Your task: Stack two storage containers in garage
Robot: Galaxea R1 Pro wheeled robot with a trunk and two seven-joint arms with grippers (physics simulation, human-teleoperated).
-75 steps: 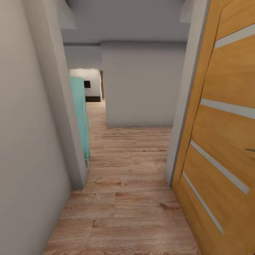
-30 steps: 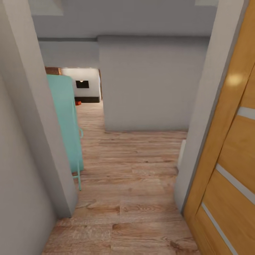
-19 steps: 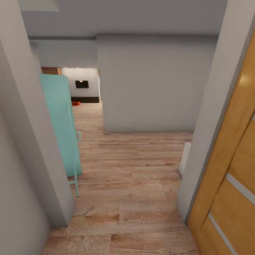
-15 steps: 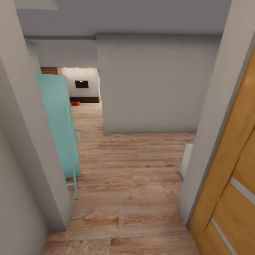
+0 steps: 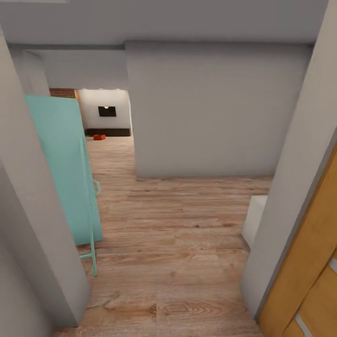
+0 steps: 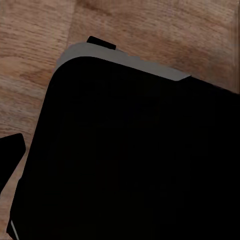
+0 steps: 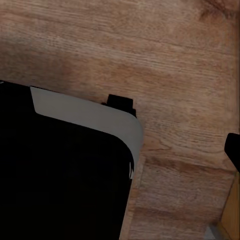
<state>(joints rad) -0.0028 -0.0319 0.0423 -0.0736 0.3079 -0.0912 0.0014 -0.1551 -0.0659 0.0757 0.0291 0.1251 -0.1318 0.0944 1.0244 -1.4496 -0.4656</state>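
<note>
Head view: a hallway with a light wood-plank floor point(image 5: 178, 243) runs ahead. A big grey wall point(image 5: 210, 112) stands straight in front. A grey wall corner point(image 5: 32, 224) is close on the left, and a teal board on thin legs stands just past it. On the right a grey door frame point(image 5: 299, 187) stands close, with an orange wooden door point(image 5: 309, 285) right beside it. A small white block point(image 5: 255, 224) sits on the floor by that frame. Between the two near edges there is an open strip of floor. Far down the left opening is the living room point(image 5: 105, 117), with a bit of red brick point(image 5: 63, 92) and a white wall. One storage container point(image 5: 98, 137), tiny and orange-red, lies on the floor there, far off.

Left wrist view: a big black robot part point(image 6: 135, 160) with a grey edge sits over the wood planks. I cannot tell if the left gripper is spread or pressed together.

Right wrist view: a black robot part point(image 7: 60, 175) with a grey rim sits over the wood planks, and a sliver of the orange door point(image 7: 231, 215) is at one corner. I cannot tell the right gripper's state either.
</note>
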